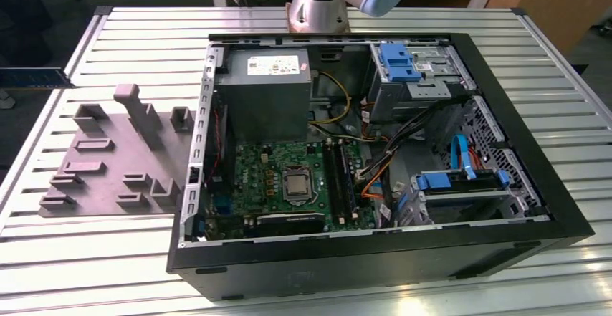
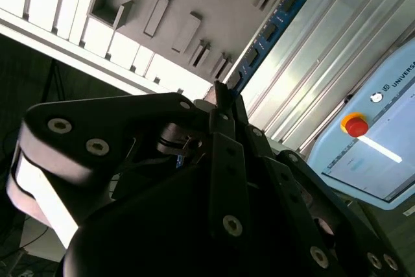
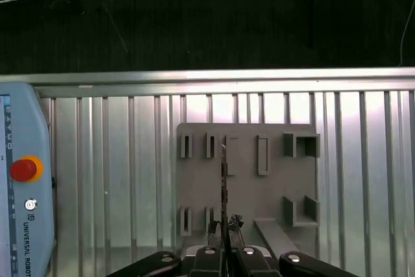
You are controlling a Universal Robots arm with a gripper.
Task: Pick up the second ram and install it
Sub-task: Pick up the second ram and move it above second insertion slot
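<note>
Presently the claw (image 3: 224,249) is clenching one end of the ram (image 2: 271,30), holding it edge-on over the fixture (image 3: 246,205) on the bench (image 3: 117,180). The end grip appears to be keeping the long edges free for seating.

The metal table (image 1: 96,259) gleams; the plastic fixture block (image 1: 105,165) and tool (image 3: 224,228) look matt
</note>
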